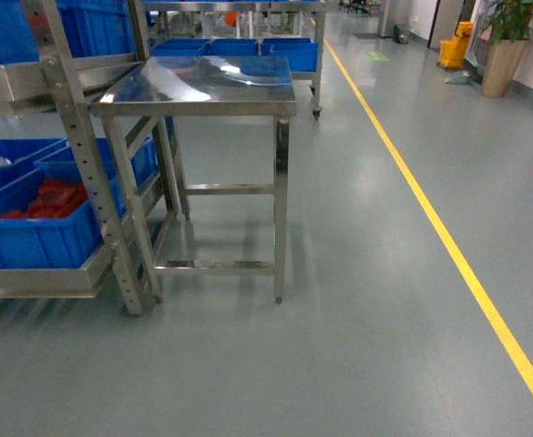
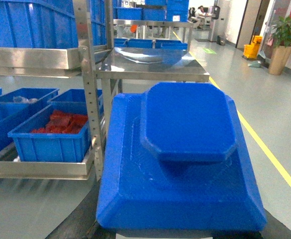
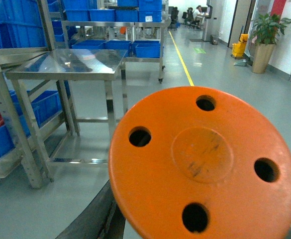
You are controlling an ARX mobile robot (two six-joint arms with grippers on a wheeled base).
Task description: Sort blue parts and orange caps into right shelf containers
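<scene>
Floor: grey factory floor [image 1: 357, 273] with a yellow line [image 1: 448, 246] running up the right side toward the far end of the hall.
Table: shiny steel table [image 1: 202, 86] sits mid-left in the head view, top bare and reflective, butted against the shelving.
Rack: perforated steel shelf rack [image 1: 75, 137] on the left, holding blue crates [image 1: 29, 241] on its low shelf and more up top.
Red stuff: the nearest low crate has a pile of orange-red pieces [image 1: 52, 198] in it; too blurry for me to say whether they're the caps or what's printed on them.
More crates: another row of blue bins [image 1: 234, 45] on a cart behind the table.
Background: potted plant [image 1: 507, 36] and a yellow mop bucket [image 1: 455, 45] by the right wall.
Left wrist view: a chunky blue part [image 2: 185, 159] fills most of the picture, stepped shape with an octagon-ish block on top, right up against the camera.
Right wrist view: a big orange disc [image 3: 205, 164] with four round holes and a raised centre covers the lower frame, same deal.
Left gripper: it's clamped on the blue part.
Right gripper: same, clamped on the disc.
Head view: neither arm shows up in it.
</scene>
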